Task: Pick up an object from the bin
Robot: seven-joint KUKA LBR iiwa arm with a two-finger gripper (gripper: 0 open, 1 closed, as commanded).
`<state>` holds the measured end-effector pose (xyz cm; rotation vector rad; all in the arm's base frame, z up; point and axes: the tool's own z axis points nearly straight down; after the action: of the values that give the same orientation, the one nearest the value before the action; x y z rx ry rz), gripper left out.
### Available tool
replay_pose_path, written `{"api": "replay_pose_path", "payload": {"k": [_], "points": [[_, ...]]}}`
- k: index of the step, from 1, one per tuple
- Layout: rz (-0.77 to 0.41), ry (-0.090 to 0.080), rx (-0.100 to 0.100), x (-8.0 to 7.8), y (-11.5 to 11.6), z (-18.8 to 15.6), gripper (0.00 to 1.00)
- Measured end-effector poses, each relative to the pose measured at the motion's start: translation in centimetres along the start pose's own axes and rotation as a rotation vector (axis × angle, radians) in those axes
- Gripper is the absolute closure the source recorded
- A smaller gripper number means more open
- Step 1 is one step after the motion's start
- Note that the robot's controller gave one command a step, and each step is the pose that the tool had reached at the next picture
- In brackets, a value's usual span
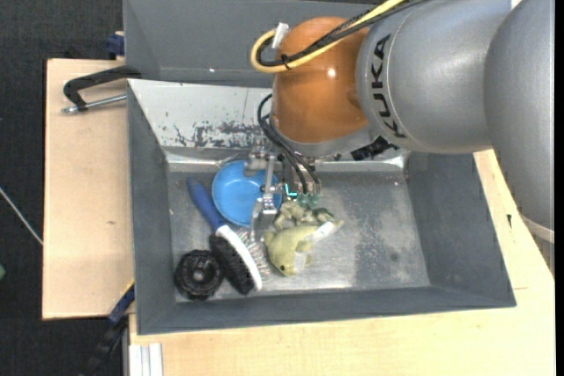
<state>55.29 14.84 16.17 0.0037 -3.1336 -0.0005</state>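
Note:
My gripper [267, 209] hangs low in the bin's middle left, under the orange wrist cover. Its metal body reaches down between a blue round cup or lid [234, 192] on its left and a pale yellow-green soft toy [291, 246] just below and to its right. A white brush with black bristles [237, 257] lies right below the gripper. A small green and white piece [308, 210] lies by the toy's top. The fingertips are hidden among these things.
A blue flat handle [202, 201] sticks out to the left of the blue cup. A black ridged wheel [196, 273] lies in the front left corner. The right half of the bin floor is bare metal. The arm covers the bin's back right.

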Motion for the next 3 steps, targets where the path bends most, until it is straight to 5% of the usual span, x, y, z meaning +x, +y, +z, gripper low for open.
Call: {"api": "replay_pose_path", "payload": {"k": [1,2,3], "points": [[-0.253,-0.028,0.002,0.2,2.1,6.5,0.0],[-0.837,-0.017,0.003,-3.5,2.7,5.0,0.0],[-1.121,-0.014,0.006,-4.1,2.9,8.4,0.0]]}}
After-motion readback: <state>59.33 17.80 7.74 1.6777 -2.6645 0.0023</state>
